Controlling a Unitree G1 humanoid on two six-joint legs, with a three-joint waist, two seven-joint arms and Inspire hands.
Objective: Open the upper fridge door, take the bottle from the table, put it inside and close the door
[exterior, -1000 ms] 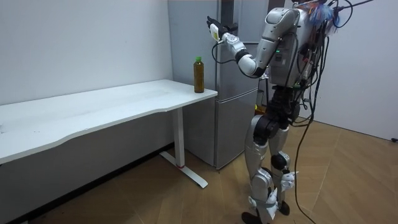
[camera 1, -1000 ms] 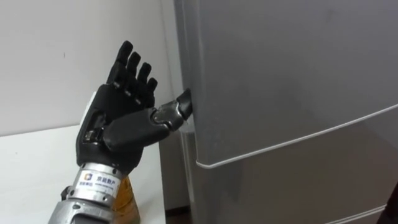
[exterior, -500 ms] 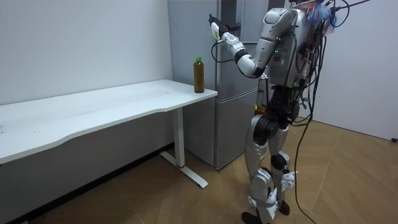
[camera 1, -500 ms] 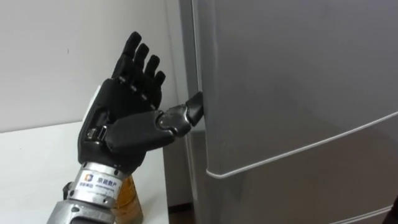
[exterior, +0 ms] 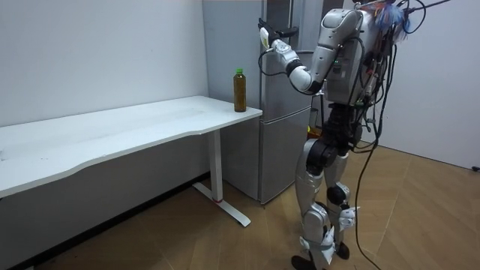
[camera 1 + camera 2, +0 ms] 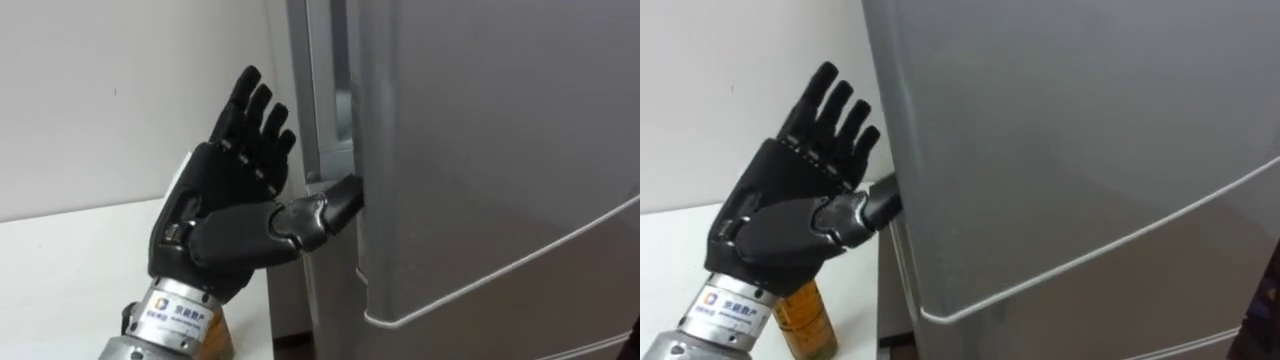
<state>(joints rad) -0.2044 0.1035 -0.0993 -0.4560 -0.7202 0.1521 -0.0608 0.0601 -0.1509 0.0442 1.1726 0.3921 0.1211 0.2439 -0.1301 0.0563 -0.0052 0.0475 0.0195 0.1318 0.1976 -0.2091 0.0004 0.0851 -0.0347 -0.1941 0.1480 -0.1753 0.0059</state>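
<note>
One left hand (image 6: 225, 220) spread, thumb at fridge door (image 6: 480, 150)

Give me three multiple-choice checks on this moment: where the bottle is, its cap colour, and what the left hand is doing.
1. Where is the bottle?
A. On a shelf
B. On the corner of the white table
C. On a chair

2. What colour is the bottle's cap?
A. Green
B. Red
C. White

3. What is the left hand doing?
A. Clenched in a fist
B. Curled round a cup
C. Fingers straight, thumb tip at the edge of the upper fridge door

Answers:
1 B: the room view shows it standing upright at the table end nearest the fridge.
2 A: the cap shows green above the amber contents.
3 C: the eye views show straight fingers pointing up and the thumb reaching to the door's edge.
</note>
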